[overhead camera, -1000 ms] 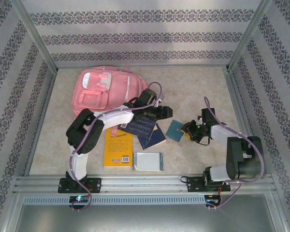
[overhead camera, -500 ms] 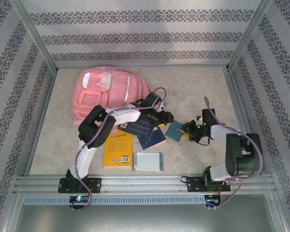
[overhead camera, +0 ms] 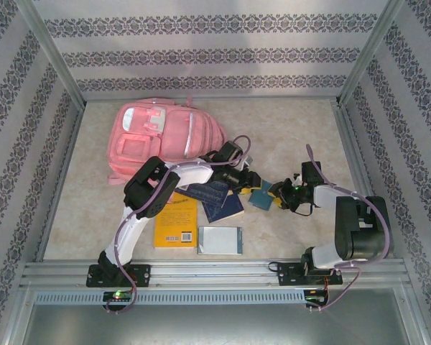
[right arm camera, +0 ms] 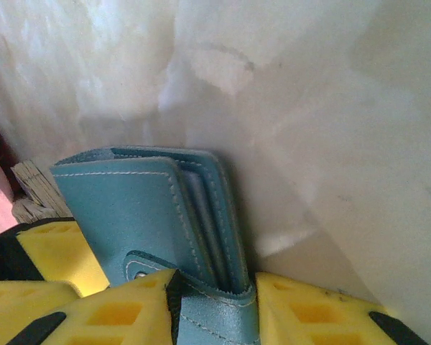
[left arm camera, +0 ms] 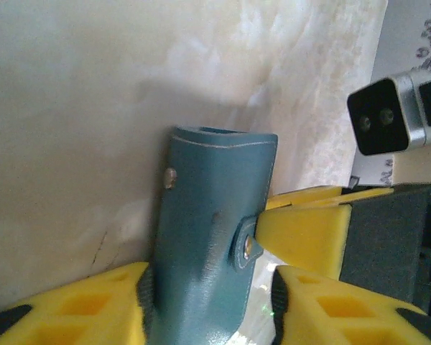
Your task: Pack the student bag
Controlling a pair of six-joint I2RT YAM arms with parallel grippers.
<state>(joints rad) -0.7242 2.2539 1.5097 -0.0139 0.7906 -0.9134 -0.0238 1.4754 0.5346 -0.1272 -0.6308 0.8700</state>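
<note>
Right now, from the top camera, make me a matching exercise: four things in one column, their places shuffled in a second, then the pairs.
1 student bag
2 yellow book
3 teal wallet
4 silver notebook

A farthest right
B just left of the silver notebook
C farthest back
D just in front of the dark blue books

Pairs: 1-C, 2-B, 3-A, 4-D

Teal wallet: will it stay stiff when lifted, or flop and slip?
The teal wallet looks like soft stitched leather in layered folds, so it probably bends somewhat. Its smooth skin might slip from the right gripper. The snap tab appears fastened, so it likely won't fall open.
</note>
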